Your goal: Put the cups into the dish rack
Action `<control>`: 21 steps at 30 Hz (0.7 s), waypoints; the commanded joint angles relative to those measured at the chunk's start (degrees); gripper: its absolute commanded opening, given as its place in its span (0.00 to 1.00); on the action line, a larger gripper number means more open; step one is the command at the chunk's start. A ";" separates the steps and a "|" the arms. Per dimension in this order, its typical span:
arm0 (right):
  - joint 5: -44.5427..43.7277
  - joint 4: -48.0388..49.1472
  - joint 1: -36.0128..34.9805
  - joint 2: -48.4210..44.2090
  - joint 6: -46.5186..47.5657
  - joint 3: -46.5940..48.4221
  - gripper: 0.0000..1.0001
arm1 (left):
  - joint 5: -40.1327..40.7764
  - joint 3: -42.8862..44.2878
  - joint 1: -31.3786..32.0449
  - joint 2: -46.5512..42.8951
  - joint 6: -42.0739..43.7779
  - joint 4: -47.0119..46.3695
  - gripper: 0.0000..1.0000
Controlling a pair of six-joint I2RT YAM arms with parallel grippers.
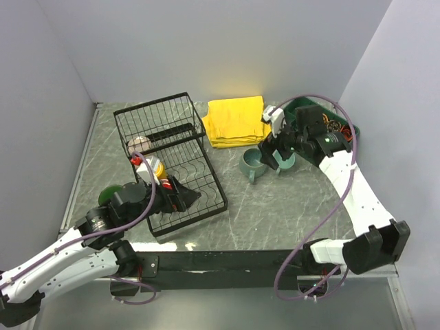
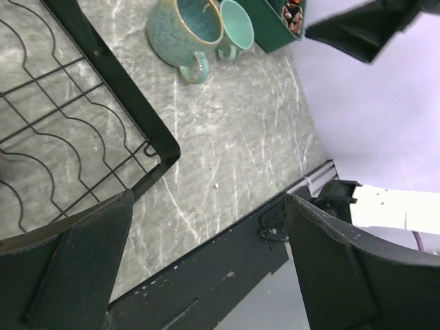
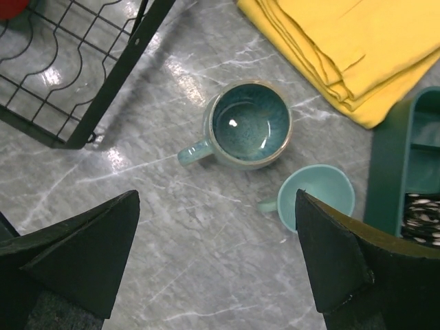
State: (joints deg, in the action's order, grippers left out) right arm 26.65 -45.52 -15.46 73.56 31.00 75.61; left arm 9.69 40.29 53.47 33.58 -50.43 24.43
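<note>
The black wire dish rack (image 1: pixel 168 155) stands at the left-centre of the table. A beige cup (image 1: pixel 139 145), a red cup (image 1: pixel 140 162) and a yellow cup (image 1: pixel 157 168) sit in it. A dark green cup (image 1: pixel 108 194) is by the rack's left side. Two teal cups stand on the table to its right: a speckled one (image 3: pixel 249 124) and a plain one (image 3: pixel 316 196). My right gripper (image 3: pixel 216 268) is open and empty above the table, just short of them. My left gripper (image 2: pixel 206 254) is open and empty over the rack's near corner (image 2: pixel 161 148).
A folded yellow cloth (image 1: pixel 236 120) lies behind the teal cups. A green plastic divided tray (image 1: pixel 323 117) with small items stands at the back right. Grey walls close three sides. The table's front edge (image 2: pixel 227 240) is on the near side of my left gripper.
</note>
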 commanded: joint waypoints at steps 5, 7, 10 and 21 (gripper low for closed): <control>2.53 2.10 1.49 6.76 -5.95 3.83 1.00 | -2.31 -0.39 0.14 0.08 -1.42 -4.39 0.96; 3.05 2.36 2.62 9.75 -7.26 5.41 1.00 | -2.13 -0.48 0.23 -0.36 -1.60 -4.39 0.96; 3.84 1.84 3.60 14.14 -8.76 9.80 1.00 | -2.57 -1.27 0.14 -1.15 -2.30 -5.17 0.96; 7.72 -8.88 3.16 31.11 -8.60 24.23 1.00 | -1.87 -1.27 0.23 -3.70 -4.85 -4.39 0.96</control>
State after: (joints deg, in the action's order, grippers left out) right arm 31.79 -47.70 -11.84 101.27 21.10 97.10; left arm 8.14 38.57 53.47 31.11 -54.33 21.67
